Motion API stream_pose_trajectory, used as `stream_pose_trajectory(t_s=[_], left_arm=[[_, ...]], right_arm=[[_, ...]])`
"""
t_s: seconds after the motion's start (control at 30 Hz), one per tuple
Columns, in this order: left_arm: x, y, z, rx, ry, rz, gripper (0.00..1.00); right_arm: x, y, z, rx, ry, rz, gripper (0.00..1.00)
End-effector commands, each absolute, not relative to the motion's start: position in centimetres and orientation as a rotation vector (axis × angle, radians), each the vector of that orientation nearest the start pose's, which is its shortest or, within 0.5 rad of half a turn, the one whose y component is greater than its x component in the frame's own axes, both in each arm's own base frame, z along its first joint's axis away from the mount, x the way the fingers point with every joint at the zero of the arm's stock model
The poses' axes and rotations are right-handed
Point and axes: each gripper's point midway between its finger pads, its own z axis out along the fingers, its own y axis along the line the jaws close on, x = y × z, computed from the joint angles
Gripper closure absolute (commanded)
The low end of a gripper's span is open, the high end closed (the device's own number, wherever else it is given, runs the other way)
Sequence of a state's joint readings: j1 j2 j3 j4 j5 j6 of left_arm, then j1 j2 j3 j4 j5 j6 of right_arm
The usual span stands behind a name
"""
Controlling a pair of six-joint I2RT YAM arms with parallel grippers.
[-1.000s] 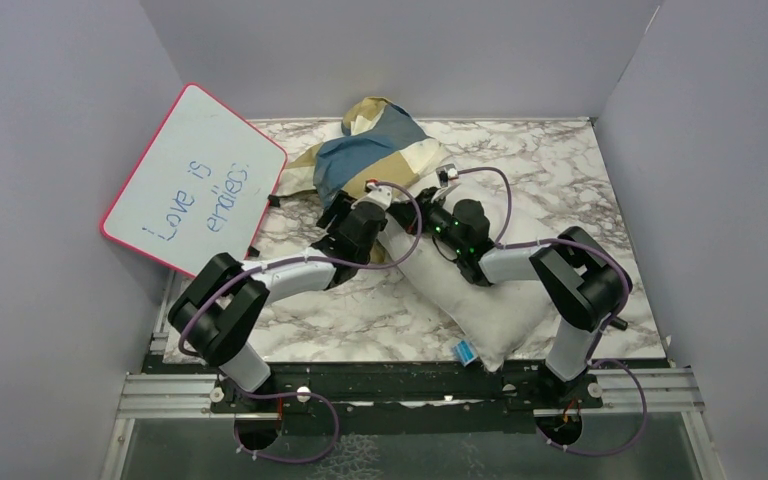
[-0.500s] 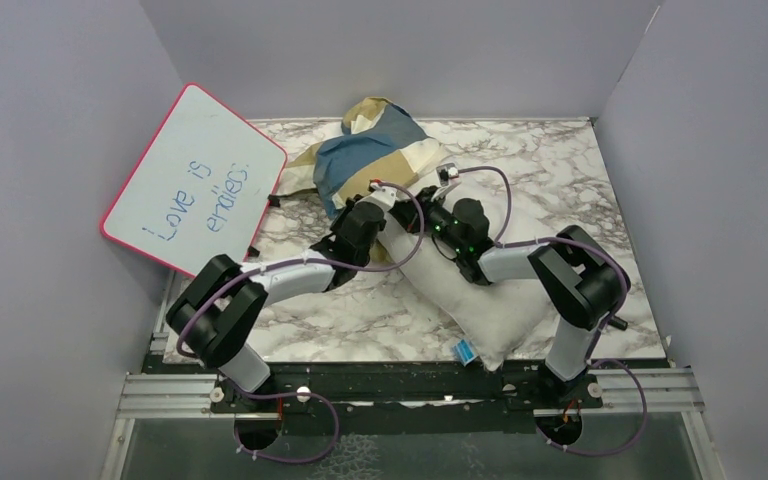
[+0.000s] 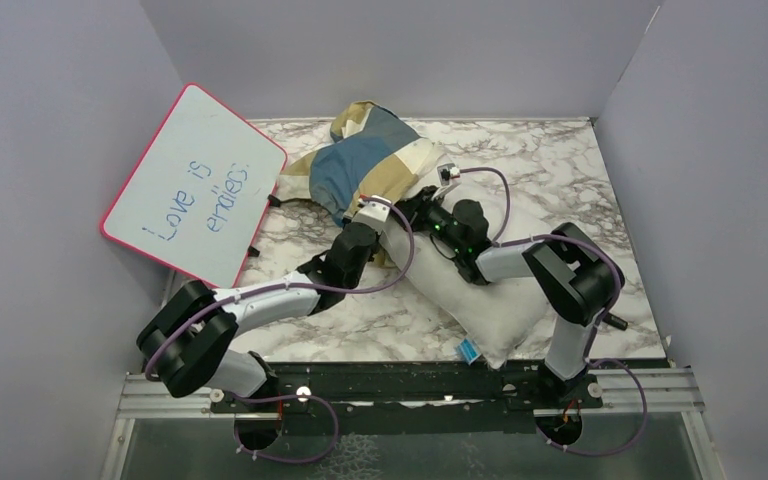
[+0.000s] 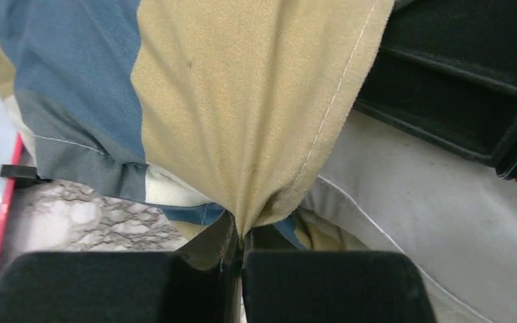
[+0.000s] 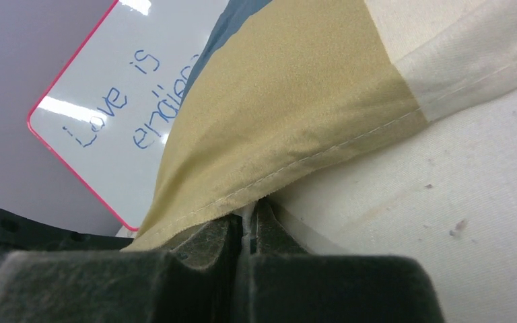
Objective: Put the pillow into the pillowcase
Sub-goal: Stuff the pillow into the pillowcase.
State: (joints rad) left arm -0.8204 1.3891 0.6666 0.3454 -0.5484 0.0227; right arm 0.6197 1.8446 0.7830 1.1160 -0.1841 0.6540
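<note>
The white pillow (image 3: 470, 290) lies slantwise on the marble table (image 3: 580, 190), with its blue tag (image 3: 467, 350) at the near corner. Its far end goes under the blue, tan and cream checked pillowcase (image 3: 365, 160), bunched at the back. My left gripper (image 3: 375, 208) is shut on a pinched fold of tan pillowcase cloth (image 4: 242, 101) at the hem, left gripper (image 4: 240, 242). My right gripper (image 3: 410, 205) is shut on a thin edge of white pillow fabric (image 5: 458, 202), right gripper (image 5: 249, 219), just under the tan hem of the pillowcase (image 5: 296, 114). The two grippers are side by side.
A pink-rimmed whiteboard (image 3: 195, 180) with blue writing leans against the left wall, close to the pillowcase. Grey walls close in the table at the back and on both sides. Bare marble shows to the right of the pillow and in front of the left arm.
My left gripper has shut on the pillowcase hem. The left arm's elbow has dropped toward the near left, and the pillowcase cloth is drawn tighter. The right arm has barely moved.
</note>
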Motion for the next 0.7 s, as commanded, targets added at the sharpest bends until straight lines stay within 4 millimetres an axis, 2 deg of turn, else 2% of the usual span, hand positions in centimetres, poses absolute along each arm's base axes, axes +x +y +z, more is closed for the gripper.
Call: stream_pose_trajectory(t_s=[0.0, 0.1, 0.2, 0.3, 0.47, 0.5, 0.57, 0.67], left_arm=[[31.4, -27.1, 12.9, 0.407, 1.84, -0.327, 1.0], [30.7, -28.1, 11.6, 0.384, 1.866, -0.397, 1.0], [30.3, -28.5, 10.9, 0.371, 1.885, -0.431, 1.0], [30.1, -27.8, 9.8, 0.322, 1.915, -0.422, 1.0], [29.8, -27.2, 9.0, 0.291, 1.936, -0.41, 1.0], [29.8, -27.3, 9.1, 0.271, 1.939, -0.426, 1.0], [29.3, -28.3, 10.1, 0.236, 1.937, -0.527, 1.0], [28.0, -30.8, 13.6, 0.187, 1.899, -0.74, 1.0]], right_arm=[[38.6, 34.0, 16.0, -0.05, 1.593, 1.187, 0.99], [38.4, 33.9, 15.1, -0.049, 1.609, 1.186, 0.99], [37.9, 34.1, 15.1, -0.108, 1.606, 1.186, 0.99], [37.6, 33.8, 14.9, -0.124, 1.63, 1.161, 0.99], [37.2, 33.5, 14.1, -0.175, 1.697, 1.104, 0.92], [37.0, 33.5, 14.0, -0.18, 1.707, 1.105, 0.97], [36.6, 33.5, 14.4, -0.203, 1.699, 1.113, 0.99], [35.9, 33.6, 15.3, -0.193, 1.671, 1.158, 0.99]])
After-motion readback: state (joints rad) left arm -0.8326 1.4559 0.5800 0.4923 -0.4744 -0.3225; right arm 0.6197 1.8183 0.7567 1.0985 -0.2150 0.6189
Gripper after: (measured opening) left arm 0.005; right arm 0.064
